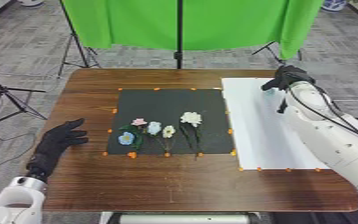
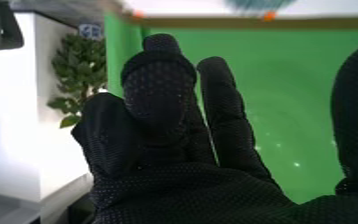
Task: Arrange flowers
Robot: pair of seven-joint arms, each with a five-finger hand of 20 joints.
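Well, 5 flwrs [image 1: 154,128] lie apart from R fingers [image 1: 291,76].

I count five artificial-looking flowers with green stems [image 1: 190,118] on one black square mat [image 1: 158,102]: one pink bloom [image 1: 139,121], one blue bloom [image 1: 127,138], one pale blue bloom [image 1: 154,127], one cream bloom [image 1: 168,131], one white bloom. Right of them there's one long white rectangular sheet [image 1: 255,142], all on one brown wooden table [image 1: 158,185].

Green-stemmed flowers [image 1: 190,118], pink, blue, cream and white, loose and flat on the black mat [image 1: 158,102]
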